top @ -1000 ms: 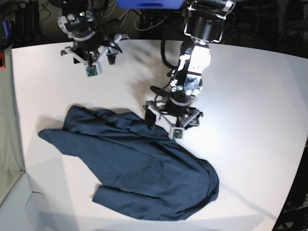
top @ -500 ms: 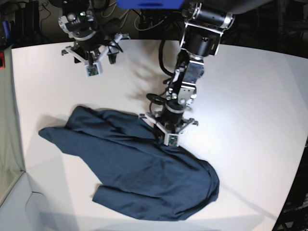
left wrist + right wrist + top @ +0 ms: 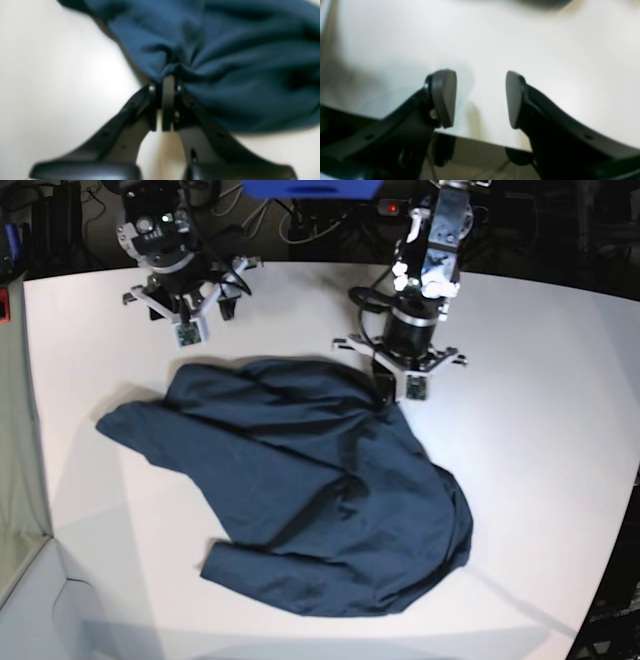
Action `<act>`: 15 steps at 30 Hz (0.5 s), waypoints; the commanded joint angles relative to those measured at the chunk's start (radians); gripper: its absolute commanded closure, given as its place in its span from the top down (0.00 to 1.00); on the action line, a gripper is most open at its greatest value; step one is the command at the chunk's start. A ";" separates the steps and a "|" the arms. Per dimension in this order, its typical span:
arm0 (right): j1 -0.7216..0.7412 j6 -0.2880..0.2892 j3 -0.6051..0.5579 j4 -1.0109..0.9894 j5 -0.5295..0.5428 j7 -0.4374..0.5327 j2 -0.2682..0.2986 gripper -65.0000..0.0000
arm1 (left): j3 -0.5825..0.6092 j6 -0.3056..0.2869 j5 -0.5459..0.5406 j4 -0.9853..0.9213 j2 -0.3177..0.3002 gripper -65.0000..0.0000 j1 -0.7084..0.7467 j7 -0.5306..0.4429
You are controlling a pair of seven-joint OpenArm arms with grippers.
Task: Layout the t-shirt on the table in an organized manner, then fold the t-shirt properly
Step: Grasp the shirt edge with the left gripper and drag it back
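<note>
Layout step: my left gripper [image 3: 168, 82] pinches t-shirt [image 3: 320, 490] edge mid-frame, right gripper [image 3: 481, 98] agape, empty, upper left; next, spread it flat.

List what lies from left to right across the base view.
Right claw → t-shirt → left claw, both claws above the table.

My left wrist view is soft all over; the shirt [image 3: 225, 62] runs off its top and right edges, so I can't see how much cloth sits between the pinched fingers [image 3: 168, 100]. In the base view, the table [image 3: 560, 380] is cut at the right edge.
</note>
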 commanded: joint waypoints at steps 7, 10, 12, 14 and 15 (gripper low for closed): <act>0.042 0.000 0.001 0.014 -0.001 0.016 0.005 0.51 | 0.003 -0.003 0.002 0.215 -0.091 0.00 0.180 -0.015; 0.074 0.000 0.003 0.015 -0.001 0.015 0.005 0.51 | -0.027 -0.003 0.002 0.205 -0.103 0.00 0.199 -0.015; 0.092 0.000 0.003 0.015 -0.001 0.015 0.005 0.51 | -0.063 -0.003 0.002 0.190 -0.099 0.00 0.202 -0.015; 0.118 0.000 0.003 0.015 -0.002 0.015 0.005 0.51 | -0.094 -0.003 0.002 0.170 -0.099 0.00 0.214 -0.017; 0.131 0.000 0.003 0.015 -0.002 0.013 0.005 0.51 | -0.105 -0.003 0.002 0.164 -0.099 0.00 0.216 -0.017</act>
